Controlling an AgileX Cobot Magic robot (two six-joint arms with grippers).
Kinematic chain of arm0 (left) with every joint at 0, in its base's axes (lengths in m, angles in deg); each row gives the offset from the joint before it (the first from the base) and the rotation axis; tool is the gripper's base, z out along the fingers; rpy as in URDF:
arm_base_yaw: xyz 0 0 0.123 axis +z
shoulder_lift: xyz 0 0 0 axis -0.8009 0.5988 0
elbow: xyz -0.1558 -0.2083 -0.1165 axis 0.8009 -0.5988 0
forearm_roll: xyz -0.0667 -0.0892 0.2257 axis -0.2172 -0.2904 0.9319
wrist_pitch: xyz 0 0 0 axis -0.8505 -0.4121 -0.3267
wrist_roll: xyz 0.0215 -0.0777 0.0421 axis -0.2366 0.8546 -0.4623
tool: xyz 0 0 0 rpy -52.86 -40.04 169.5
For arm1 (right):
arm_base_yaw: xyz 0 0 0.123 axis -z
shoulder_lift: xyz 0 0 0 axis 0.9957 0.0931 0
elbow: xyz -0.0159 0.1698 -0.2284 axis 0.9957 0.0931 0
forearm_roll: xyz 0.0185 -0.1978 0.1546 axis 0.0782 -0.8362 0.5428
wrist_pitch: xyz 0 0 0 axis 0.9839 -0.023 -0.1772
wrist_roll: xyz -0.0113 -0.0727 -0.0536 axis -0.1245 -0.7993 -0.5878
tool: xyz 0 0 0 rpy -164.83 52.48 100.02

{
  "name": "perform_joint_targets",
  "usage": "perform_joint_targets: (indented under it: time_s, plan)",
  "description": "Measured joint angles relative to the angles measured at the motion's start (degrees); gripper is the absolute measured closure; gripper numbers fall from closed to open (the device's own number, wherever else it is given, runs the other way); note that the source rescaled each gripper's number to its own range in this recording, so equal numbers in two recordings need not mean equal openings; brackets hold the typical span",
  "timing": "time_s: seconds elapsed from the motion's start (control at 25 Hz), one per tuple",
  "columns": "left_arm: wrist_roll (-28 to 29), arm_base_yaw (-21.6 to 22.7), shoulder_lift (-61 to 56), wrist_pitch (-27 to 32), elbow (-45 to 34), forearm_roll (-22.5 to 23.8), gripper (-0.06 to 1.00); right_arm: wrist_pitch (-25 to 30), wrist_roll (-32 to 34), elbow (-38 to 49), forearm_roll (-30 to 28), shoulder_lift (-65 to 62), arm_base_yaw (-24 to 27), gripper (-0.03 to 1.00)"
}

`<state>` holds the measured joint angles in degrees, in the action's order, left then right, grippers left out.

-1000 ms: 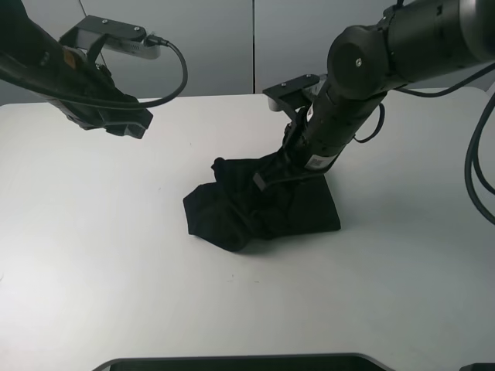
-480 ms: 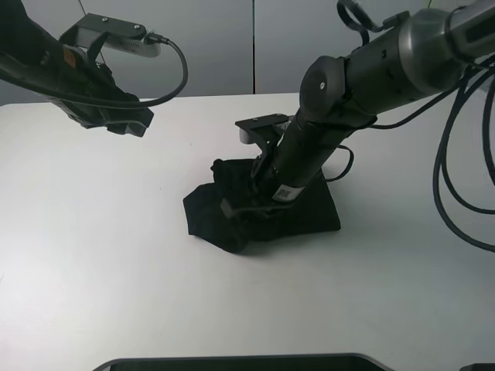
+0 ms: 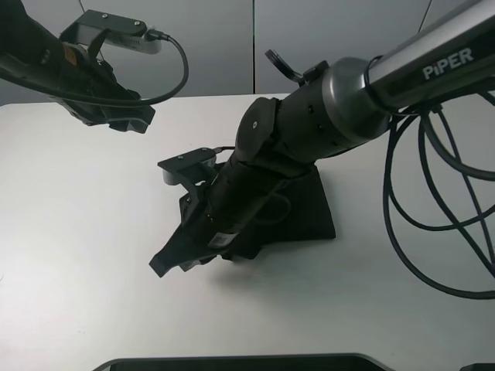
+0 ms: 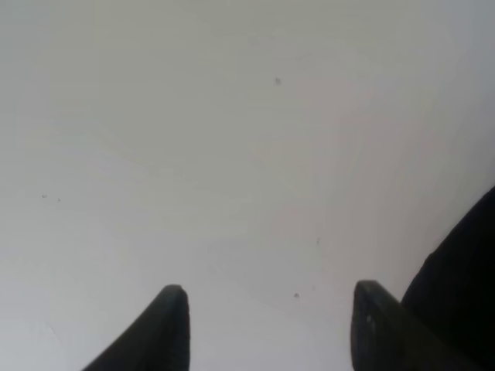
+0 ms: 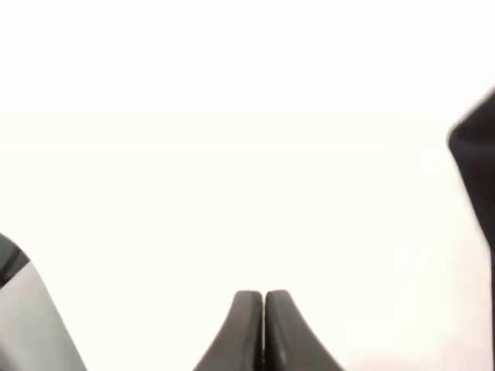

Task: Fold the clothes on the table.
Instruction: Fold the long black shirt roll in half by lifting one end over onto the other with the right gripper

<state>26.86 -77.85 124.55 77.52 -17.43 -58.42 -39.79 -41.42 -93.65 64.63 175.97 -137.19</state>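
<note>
Snagging worries me: my right arm [image 3: 309, 131] lies across the bunched black T-shirt [image 3: 309, 212] in the middle of the table [image 3: 77, 232]. The right gripper [image 3: 164, 263] is pinched together on nothing, just past the cloth. Any sweep could drag the bundle. My left gripper [image 4: 267, 297] hovers part-spread, empty, well apart.

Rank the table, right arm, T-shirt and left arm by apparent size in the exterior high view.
1. table, largest.
2. right arm, looming close to the camera.
3. T-shirt and left arm: not ranked. Their visible parts look alike, the shirt is largely hidden under the right arm, and the left arm is cut by the frame.
</note>
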Motion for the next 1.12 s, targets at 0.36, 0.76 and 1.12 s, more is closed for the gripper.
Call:
perform_joint_targets:
  time_s: [0.36, 0.76, 1.12]
  plan:
    - [-0.2, 0.0, 0.0, 1.1, 0.0, 0.0, 0.34, 1.8, 21.7, -0.4, -28.2, -2.7, 5.0, 0.96]
    - [-1.0, -2.4, 0.0, 2.2, 0.0, 0.0, 0.34, 1.2, 20.2, -0.9, -32.9, -2.7, 12.6, 0.96]
    - [-2.1, -6.6, 0.0, -0.1, 0.0, 0.0, 0.34, 0.8, 8.3, -7.8, -18.0, -1.2, 12.6, 0.96]
